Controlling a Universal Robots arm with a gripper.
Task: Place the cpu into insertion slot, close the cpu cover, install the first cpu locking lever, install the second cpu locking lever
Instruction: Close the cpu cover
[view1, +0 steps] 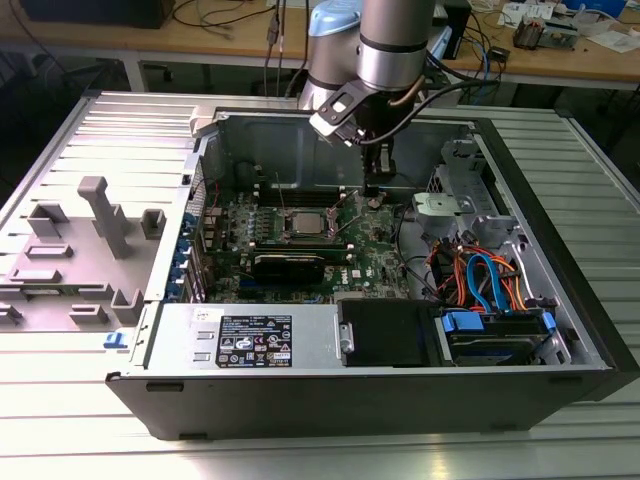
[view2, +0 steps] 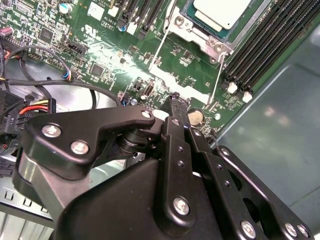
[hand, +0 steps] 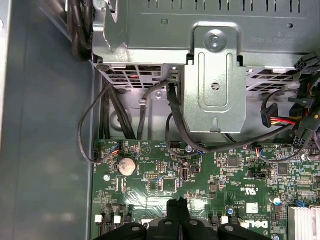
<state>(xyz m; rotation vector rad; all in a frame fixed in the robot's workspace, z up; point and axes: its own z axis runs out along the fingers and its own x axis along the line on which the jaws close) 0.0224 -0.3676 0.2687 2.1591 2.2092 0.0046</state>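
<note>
Arm pose: I see the arm dropping from the far side into the open computer case (view1: 560, 300), its wrist close to vertical.
Tool: the tool (view1: 372, 188) hangs just above the motherboard (view1: 385, 255), to the exterior view's right of the socket. In both wrist views its tip (view2: 175, 102) (hand: 180, 202) sits near a round coin battery (hand: 127, 166).
Tool state: the fingers (view2: 172, 125) are pressed together with nothing between them.
Cpu: the cpu (view2: 220, 11) lies flat in the insertion slot (view1: 290, 230), silvery top up, well apart from the tool.
Cpu cover: the cpu cover (view2: 186, 31) seems to stand open beside the chip, though the second wrist view cuts most of it off.
Levers: two thin wire levers (view2: 159, 50) (view2: 216, 82) angle out from the frame's corners.
Counter: the case rests on a ribbed metal counter (view1: 300, 455).
</note>
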